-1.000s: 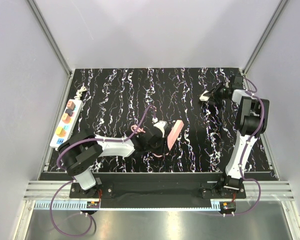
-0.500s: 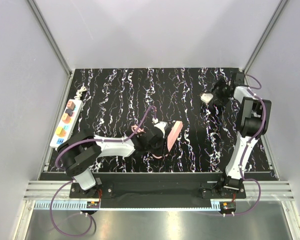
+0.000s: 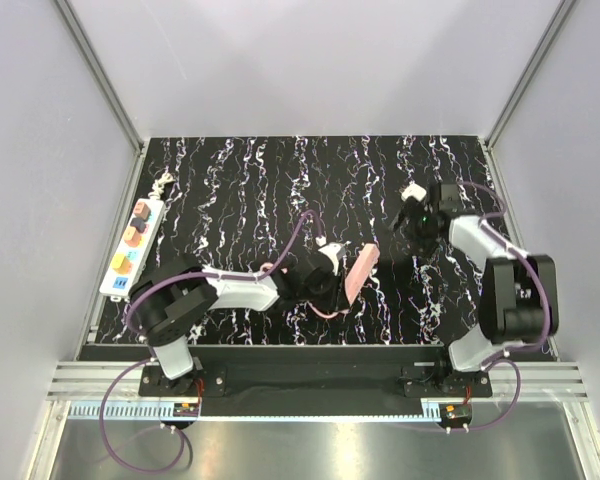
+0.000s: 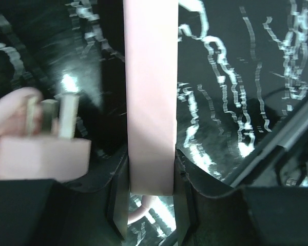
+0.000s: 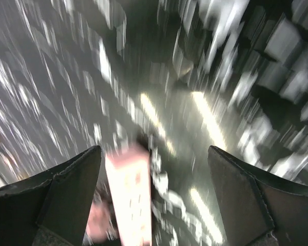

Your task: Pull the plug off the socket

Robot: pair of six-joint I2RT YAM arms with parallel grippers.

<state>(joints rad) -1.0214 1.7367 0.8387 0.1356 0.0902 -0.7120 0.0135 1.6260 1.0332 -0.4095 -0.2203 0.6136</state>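
At the left edge of the table, the white power strip lies flat along the border, well apart from both arms. Near the middle, the left tool is closed narrow on one end of a pink bar. On the right side, the right tool is wide, with nothing between its fingers. A small white cube lies just beside it on the table.

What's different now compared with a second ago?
The right tool let go of the white cube, which now sits on the table, and drew back toward the robot. The left tool carried its pink bar slightly right. The white power strip stayed put.
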